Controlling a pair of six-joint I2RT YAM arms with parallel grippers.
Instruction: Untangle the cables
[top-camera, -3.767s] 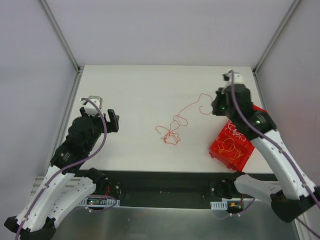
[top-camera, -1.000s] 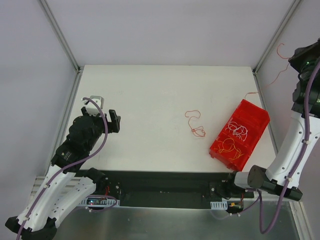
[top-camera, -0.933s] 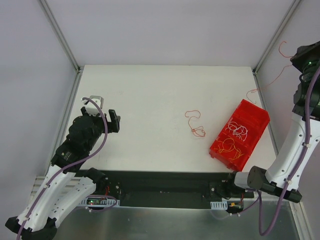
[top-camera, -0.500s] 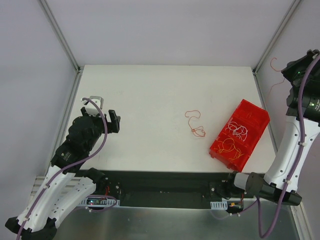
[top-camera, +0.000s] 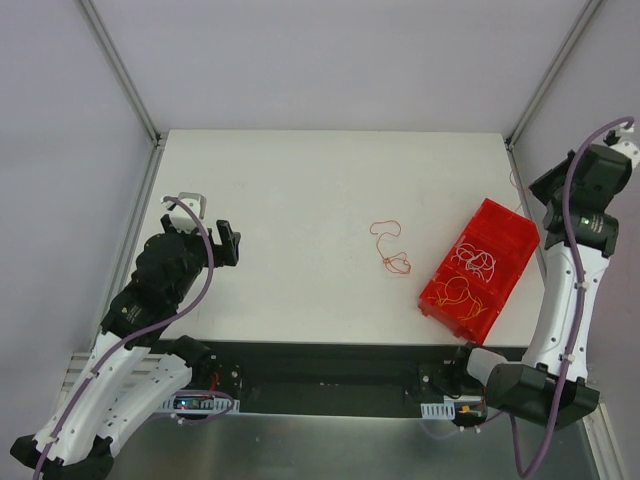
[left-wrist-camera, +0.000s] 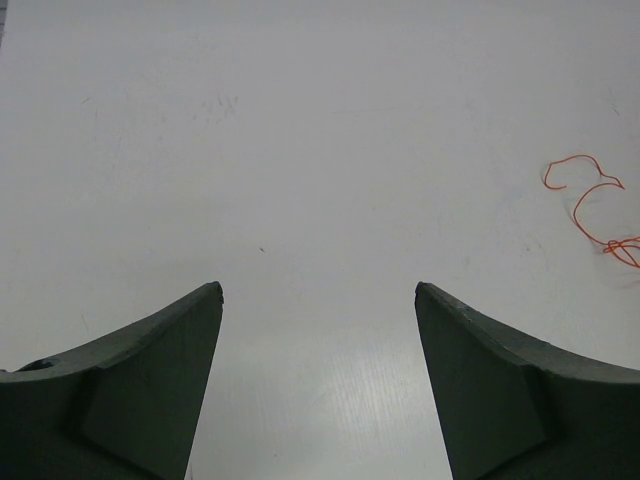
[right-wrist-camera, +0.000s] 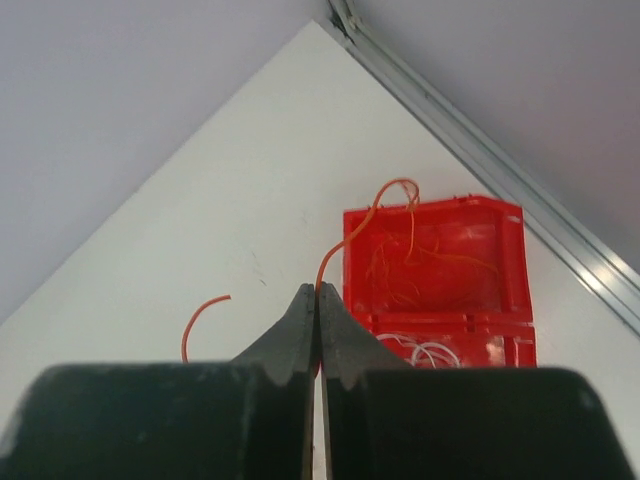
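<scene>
A small red-orange cable tangle (top-camera: 388, 245) lies on the white table, apart from both arms; the left wrist view has it at the right edge (left-wrist-camera: 590, 205). My right gripper (right-wrist-camera: 317, 290) is shut on one thin red-orange cable (right-wrist-camera: 372, 210), whose free end curls over the red bin (right-wrist-camera: 436, 206). In the top view that gripper (top-camera: 545, 192) hangs high beyond the bin's far right side. Whitish cables (top-camera: 475, 258) and yellow-orange cables (top-camera: 462, 297) lie in the bin (top-camera: 512, 282). My left gripper (top-camera: 215, 222) stands open over bare table, holding nothing (left-wrist-camera: 318, 290).
The table (top-camera: 300, 180) is bounded by metal frame posts at its back corners and grey walls all round. The bin stands tilted near the front right edge. Both arm bases sit on the black bar at the near edge.
My right arm has swung out high beyond the bin's far right side, still shut on the red-orange cable. The tangle on the table and the left arm have not moved.
</scene>
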